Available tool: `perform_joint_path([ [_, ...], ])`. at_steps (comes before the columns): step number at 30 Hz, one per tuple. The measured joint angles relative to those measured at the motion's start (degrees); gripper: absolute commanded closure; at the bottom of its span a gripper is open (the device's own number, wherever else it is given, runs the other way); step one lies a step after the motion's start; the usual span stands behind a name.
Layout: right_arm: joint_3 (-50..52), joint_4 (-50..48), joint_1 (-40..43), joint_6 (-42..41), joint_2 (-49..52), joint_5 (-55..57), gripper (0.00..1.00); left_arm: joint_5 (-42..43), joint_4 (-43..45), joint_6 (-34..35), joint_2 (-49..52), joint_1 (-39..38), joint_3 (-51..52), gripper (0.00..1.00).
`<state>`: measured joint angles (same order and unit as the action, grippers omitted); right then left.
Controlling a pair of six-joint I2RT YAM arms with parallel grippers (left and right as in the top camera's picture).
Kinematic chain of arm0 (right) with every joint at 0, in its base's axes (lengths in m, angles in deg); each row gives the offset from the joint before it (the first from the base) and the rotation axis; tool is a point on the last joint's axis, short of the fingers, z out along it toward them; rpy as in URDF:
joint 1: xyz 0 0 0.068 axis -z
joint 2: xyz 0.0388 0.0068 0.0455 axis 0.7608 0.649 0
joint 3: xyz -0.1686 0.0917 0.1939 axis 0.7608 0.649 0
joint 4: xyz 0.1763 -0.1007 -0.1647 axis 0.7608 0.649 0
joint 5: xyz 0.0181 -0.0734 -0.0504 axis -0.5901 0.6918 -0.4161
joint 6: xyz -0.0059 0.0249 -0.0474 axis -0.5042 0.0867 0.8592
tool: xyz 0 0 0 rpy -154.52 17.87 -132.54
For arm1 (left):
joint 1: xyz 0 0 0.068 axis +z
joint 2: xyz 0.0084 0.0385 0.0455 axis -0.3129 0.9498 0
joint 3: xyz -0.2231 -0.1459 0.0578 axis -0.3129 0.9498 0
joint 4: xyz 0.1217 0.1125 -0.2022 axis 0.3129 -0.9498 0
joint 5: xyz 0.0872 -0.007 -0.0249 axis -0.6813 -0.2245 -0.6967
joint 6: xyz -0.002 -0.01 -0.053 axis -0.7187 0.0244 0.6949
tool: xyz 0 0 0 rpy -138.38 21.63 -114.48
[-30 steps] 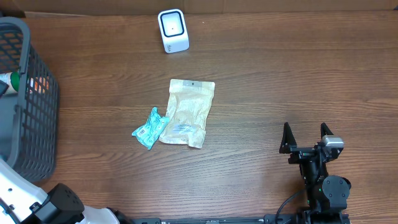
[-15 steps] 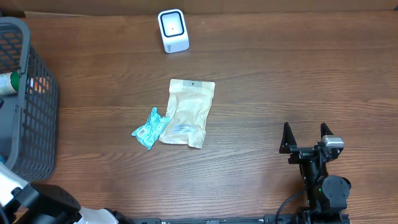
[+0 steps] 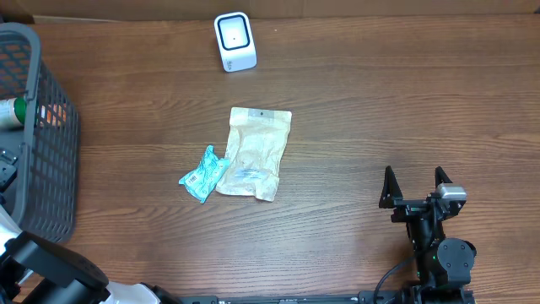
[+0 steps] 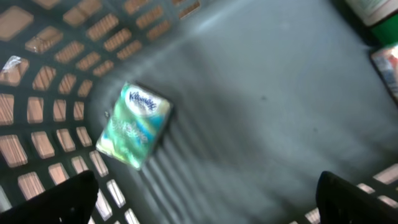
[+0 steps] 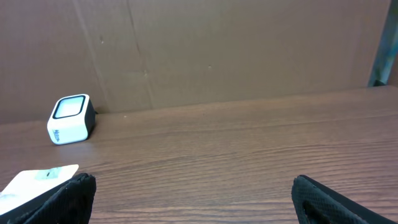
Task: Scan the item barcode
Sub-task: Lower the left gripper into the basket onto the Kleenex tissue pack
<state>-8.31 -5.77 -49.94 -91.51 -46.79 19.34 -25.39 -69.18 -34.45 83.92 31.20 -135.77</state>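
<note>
The white barcode scanner stands at the table's far edge; the right wrist view shows this scanner too. A tan pouch and a small teal packet lie mid-table. My left gripper hangs open inside the dark basket, above its floor, with nothing between the fingers. A green tissue pack lies on the basket floor ahead of it to the left. Near the front right edge my right gripper rests open and empty, aimed right of the scanner.
The basket's lattice wall rises left of the tissue pack. A white and green bottle and other goods lie in the basket's far end. A brown cardboard wall stands behind the table.
My left arm has shifted at the bottom left, and its gripper has come down toward the basket floor. The right arm and the items on the table have not moved.
</note>
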Motion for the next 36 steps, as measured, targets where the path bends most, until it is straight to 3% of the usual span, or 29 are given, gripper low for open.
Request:
perform_joint_path([
  [8,0.0,0.0,0.0,0.0,0.0,0.0,0.0,-0.7,5.0,-5.1,0.4,2.2,2.1,0.01],
  [24,0.0,0.0,0.0,0.0,0.0,0.0,0.01,-1.1,8.0,-6.6,8.8,7.1,2.3,0.01],
  [36,0.0,0.0,0.0,0.0,0.0,0.0,0.0,-1.2,8.2,-7.5,15.2,7.6,2.3,0.24],
])
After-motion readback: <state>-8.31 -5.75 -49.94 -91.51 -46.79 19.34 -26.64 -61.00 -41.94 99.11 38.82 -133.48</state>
